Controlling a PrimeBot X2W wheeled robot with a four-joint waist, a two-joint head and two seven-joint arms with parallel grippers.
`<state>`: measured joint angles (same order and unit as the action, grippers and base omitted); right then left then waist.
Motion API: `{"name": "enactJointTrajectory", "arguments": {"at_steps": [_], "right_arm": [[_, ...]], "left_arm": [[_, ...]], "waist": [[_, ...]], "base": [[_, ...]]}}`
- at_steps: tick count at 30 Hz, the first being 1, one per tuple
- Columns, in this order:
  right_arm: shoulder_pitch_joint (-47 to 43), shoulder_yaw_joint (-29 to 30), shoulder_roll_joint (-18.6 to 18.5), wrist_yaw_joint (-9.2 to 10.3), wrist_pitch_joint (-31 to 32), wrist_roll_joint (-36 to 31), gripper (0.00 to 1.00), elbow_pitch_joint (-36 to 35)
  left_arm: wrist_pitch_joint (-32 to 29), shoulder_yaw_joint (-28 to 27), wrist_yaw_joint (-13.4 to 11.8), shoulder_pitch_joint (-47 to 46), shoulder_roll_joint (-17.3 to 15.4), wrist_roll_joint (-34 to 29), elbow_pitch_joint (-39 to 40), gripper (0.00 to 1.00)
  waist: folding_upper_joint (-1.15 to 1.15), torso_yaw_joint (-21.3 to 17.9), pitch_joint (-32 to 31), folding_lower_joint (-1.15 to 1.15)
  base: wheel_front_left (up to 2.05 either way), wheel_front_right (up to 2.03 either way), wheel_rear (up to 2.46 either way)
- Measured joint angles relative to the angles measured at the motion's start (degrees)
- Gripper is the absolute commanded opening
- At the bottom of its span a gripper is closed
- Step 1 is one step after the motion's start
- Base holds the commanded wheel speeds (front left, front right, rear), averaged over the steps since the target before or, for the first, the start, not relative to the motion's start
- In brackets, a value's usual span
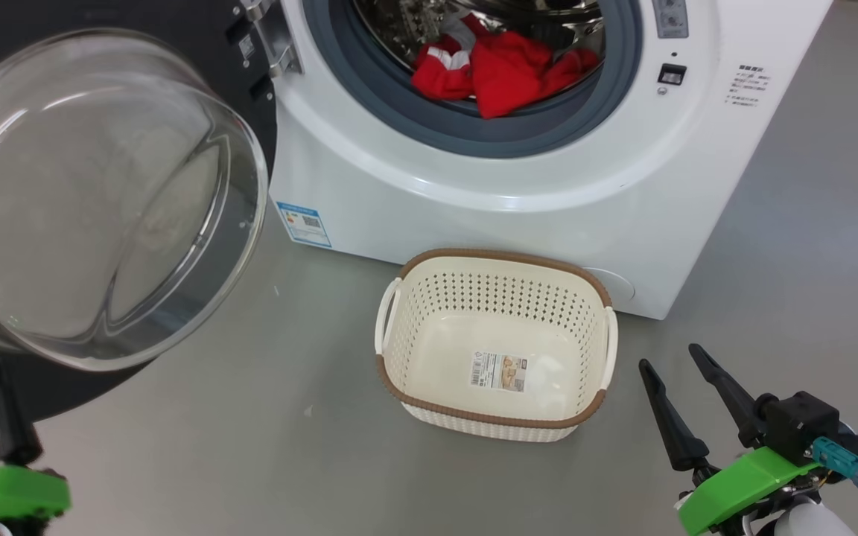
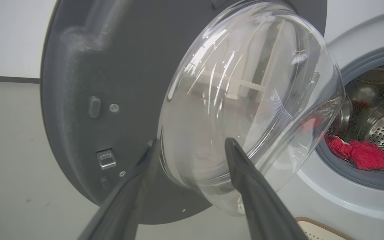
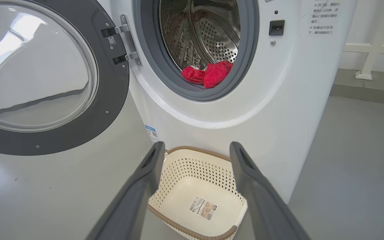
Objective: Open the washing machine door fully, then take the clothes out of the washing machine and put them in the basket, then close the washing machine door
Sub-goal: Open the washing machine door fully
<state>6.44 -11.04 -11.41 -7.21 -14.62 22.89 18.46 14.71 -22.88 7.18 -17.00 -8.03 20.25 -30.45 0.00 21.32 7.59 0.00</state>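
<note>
On the head view I look down at the white front-loading washing machine with its grey rubber seal [image 1: 474, 201]. Its large round door, black-rimmed with a bulging clear glass window [image 1: 101, 201], stands swung open to my left. The bright red clothes with white trim [image 1: 503, 67] lie in the steel drum, low at the mouth, against the seal. The small cream perforated plastic basket with a brown woven-look rim [image 1: 492, 421] stands on the grey floor [image 1: 250, 432] just in front of the machine, its bottom label in plain sight. My right end effector [image 1: 669, 357] hangs at the lower right, near the basket but apart from it, fingers spread wide and gripping nothing.

On the left wrist view, the left end effector [image 2: 192, 145] is spread wide, its fingers framing the lower part of the glass bowl. I cannot tell whether either finger touches the door. The clothes show beyond, in the drum.

On the right wrist view, the wide fingers frame the basket below, with the open door at left on its hinge.
</note>
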Motion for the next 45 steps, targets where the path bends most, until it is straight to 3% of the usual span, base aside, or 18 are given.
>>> {"name": "enactJointTrajectory", "arguments": {"at_steps": [8,20,35,45], "right_arm": [[-1.1,1.8,0.8,0.0,0.0,0.3,1.0,-0.1],[-3.4,5.3,1.3,0.0,0.0,0.3,1.0,-0.9],[-5.3,8.2,2.0,0.0,0.0,0.3,1.0,-2.0],[-5.3,8.8,2.2,0.0,0.0,0.3,1.0,-2.3]], "left_arm": [[0.0,5.9,0.0,8.2,2.4,1.1,7.4,1.0],[0.0,17.2,0.0,14.7,1.3,3.2,14.6,1.0],[0.0,22.9,0.0,17.3,-0.2,4.6,17.3,1.0],[0.0,23.6,0.0,17.7,-0.2,4.6,18.2,1.0]], "waist": [[0.0,-2.0,-1.5,0.0],[0.0,-7.0,-3.0,0.0],[0.0,-14.6,-3.5,0.0],[0.0,-19.0,-3.5,0.0]], "base": [[0.0,0.0,0.0],[0.0,0.0,0.0],[0.0,0.0,0.0],[0.0,0.0,0.0]]}}
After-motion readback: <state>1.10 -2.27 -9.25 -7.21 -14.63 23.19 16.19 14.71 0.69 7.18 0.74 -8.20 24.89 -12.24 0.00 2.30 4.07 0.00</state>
